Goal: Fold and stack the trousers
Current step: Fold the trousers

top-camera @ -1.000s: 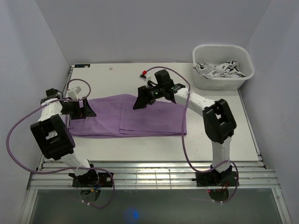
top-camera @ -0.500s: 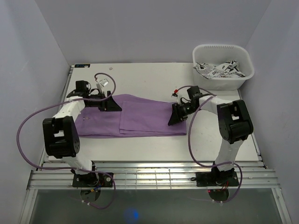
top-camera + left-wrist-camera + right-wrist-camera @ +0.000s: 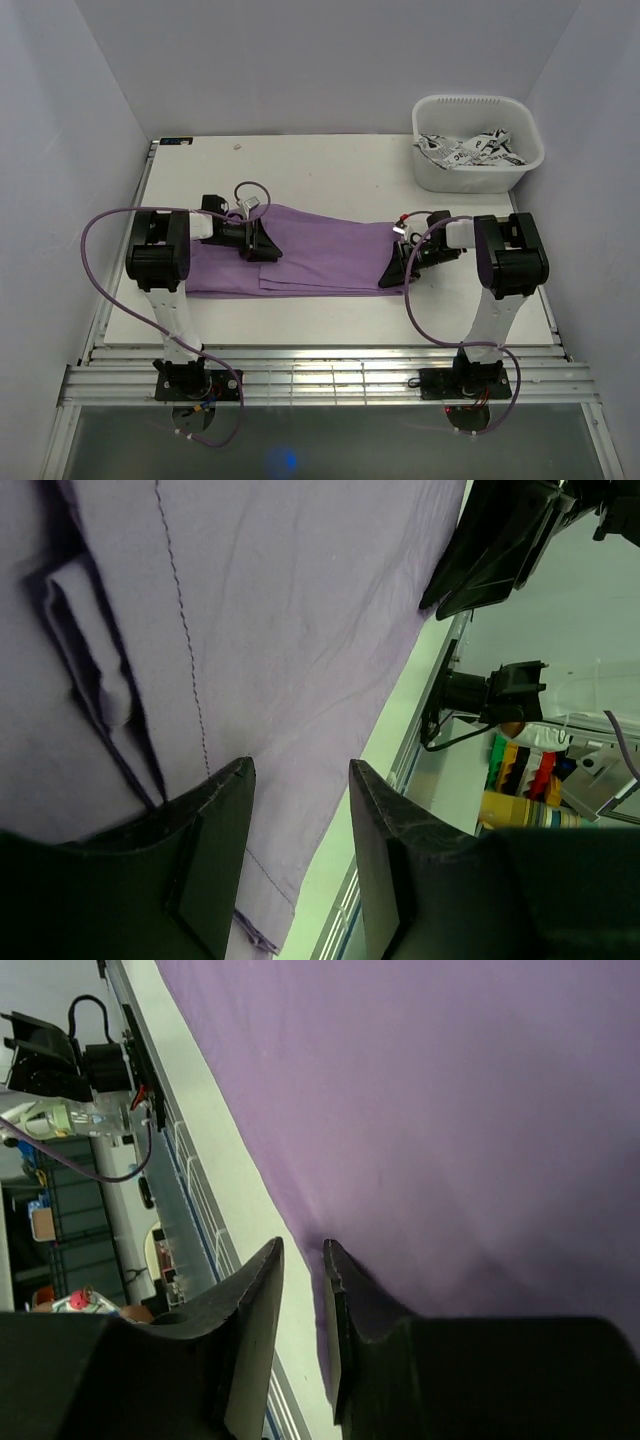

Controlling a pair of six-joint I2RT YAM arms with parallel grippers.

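The lilac trousers (image 3: 320, 250) lie flat across the middle of the table, partly folded, with a layered edge near their left half. My left gripper (image 3: 262, 243) rests low on that left half. In the left wrist view its jaws (image 3: 300, 770) stand apart over smooth fabric (image 3: 280, 610) near the front hem, with nothing pinched. My right gripper (image 3: 395, 268) sits at the trousers' right front corner. In the right wrist view its fingers (image 3: 303, 1250) are nearly together, one on the cloth (image 3: 450, 1090), one over bare table, with the hem edge in the narrow gap.
A white bin (image 3: 478, 178) holding black-and-white patterned cloth (image 3: 465, 150) stands at the back right. The white table (image 3: 330, 170) is walled on three sides. A metal rail (image 3: 320, 372) runs along the near edge by the arm bases.
The left gripper slid right from the trousers' left end onto their left half. The right gripper came from the back middle to the right front corner. Both jaws narrowed.
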